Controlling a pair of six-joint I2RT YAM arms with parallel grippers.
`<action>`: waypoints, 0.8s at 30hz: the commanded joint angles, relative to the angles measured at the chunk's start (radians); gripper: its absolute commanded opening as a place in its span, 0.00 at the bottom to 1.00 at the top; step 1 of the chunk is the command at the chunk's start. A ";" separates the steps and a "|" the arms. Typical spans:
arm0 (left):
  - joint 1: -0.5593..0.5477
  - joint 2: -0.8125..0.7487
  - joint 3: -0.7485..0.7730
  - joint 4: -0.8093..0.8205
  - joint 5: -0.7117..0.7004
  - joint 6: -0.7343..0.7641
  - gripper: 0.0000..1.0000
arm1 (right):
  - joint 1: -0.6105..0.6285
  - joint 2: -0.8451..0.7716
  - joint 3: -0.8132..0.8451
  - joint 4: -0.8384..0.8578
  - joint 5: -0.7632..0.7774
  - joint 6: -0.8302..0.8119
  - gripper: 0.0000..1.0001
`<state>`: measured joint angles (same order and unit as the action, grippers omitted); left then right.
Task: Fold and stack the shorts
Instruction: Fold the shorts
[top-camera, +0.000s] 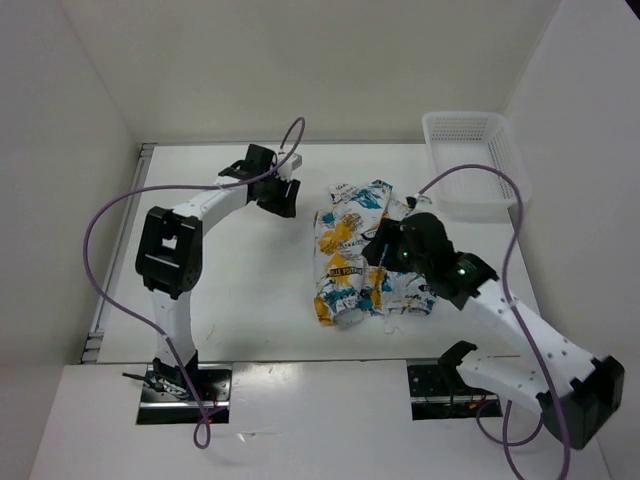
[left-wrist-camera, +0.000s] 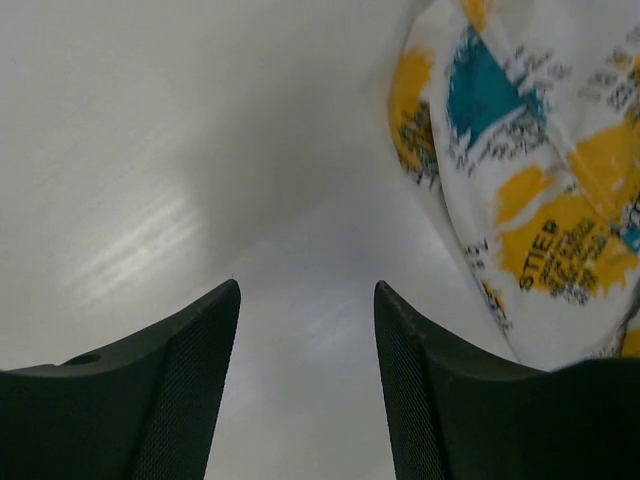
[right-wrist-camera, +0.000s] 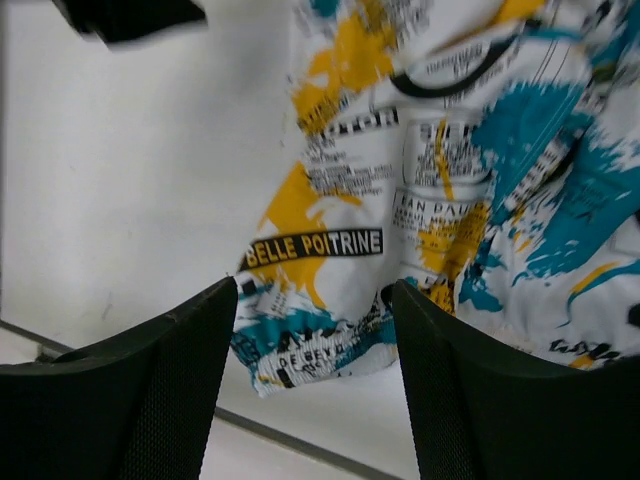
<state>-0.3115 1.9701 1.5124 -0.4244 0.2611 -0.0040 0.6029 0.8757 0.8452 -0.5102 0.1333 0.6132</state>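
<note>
Shorts (top-camera: 352, 258) lie in a rumpled heap at mid-table, not yet folded, with their long axis running from my near edge towards the back wall. One end sits close to the front and the other reaches up beside the left arm.

Nearest to me, the right claw (right-wrist-camera: 315, 285) hangs over the right flank of the heap. It is released, fingers spread with nothing between them, and printed cloth fills the wrist view just ahead and to the right. I cannot tell whether the fingertips touch the cloth.

Farther back, the left claw (left-wrist-camera: 307, 285) sits just beside the heap's far left corner. It too is released and empty. Bare table shows through its gap, and the cloth starts off to its right.

I judge the right arm the nearer one for a first pinch. The left would have to shift right to reach its edge.

The table (top-camera: 230, 290) is smooth, matte white, and I expect fabric to slide on it. A white mesh basket (top-camera: 470, 130) stands in the far right corner, apart from the heap. Plain white walls (top-camera: 300, 70) close in three sides.
</note>
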 joint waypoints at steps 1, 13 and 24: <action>-0.011 0.086 0.138 0.125 -0.016 0.004 0.64 | 0.032 0.135 0.011 -0.059 -0.024 0.146 0.68; -0.124 0.352 0.394 0.070 0.036 0.004 0.78 | 0.084 0.229 -0.009 -0.030 -0.010 0.191 0.79; -0.133 0.391 0.350 0.082 0.107 0.004 0.10 | 0.121 0.203 -0.049 -0.001 -0.168 0.122 0.80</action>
<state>-0.4438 2.3421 1.8713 -0.3588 0.3187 -0.0067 0.7155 1.1057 0.8177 -0.5434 0.0357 0.7609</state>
